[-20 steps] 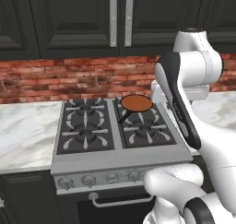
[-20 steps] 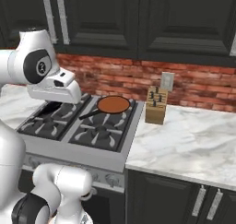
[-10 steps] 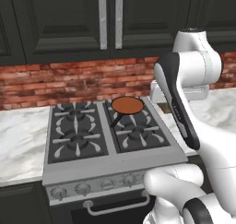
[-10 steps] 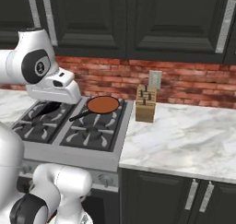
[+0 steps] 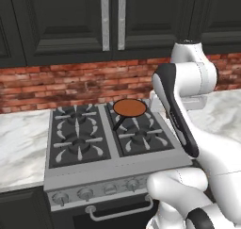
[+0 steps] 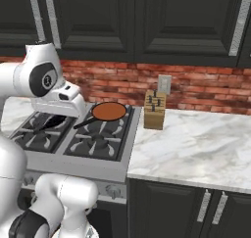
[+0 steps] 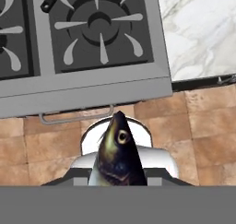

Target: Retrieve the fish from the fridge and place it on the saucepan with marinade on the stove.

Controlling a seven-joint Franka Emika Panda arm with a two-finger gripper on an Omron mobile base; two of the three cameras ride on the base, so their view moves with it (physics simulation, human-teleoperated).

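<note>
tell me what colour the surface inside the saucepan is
Flat orange-brown, inside the dark saucepan on the stove's rear right burner; clearest in the left base view.

Above the stove (image 5: 108,143) the air is free up to the dark upper cabinets (image 5: 94,20). On the back right burner sits the saucepan with marinade (image 5: 130,108), its black handle (image 6: 84,123) (angled toward the front) crossing the grate. Right of the stove, a knife block (image 6: 154,109) stands against the brick wall (image 6: 206,87); the marble counter (image 6: 196,149) before it lies open.
</note>
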